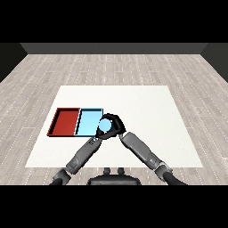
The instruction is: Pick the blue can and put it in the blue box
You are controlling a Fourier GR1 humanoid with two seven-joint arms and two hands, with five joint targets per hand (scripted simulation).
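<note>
The right hand (114, 121) is curled round the blue can (106, 126), and we see the can's round pale top. The hand holds it over the right edge of the light blue tray (87, 122), at about three o'clock from the tray's middle. The red tray (64, 121) sits touching the blue one, on its nine o'clock side. The left hand (100, 135) reaches up to the same spot, just at six o'clock from the can (I cannot tell how its fingers are set). Both trays lie on the white table (147, 116).
</note>
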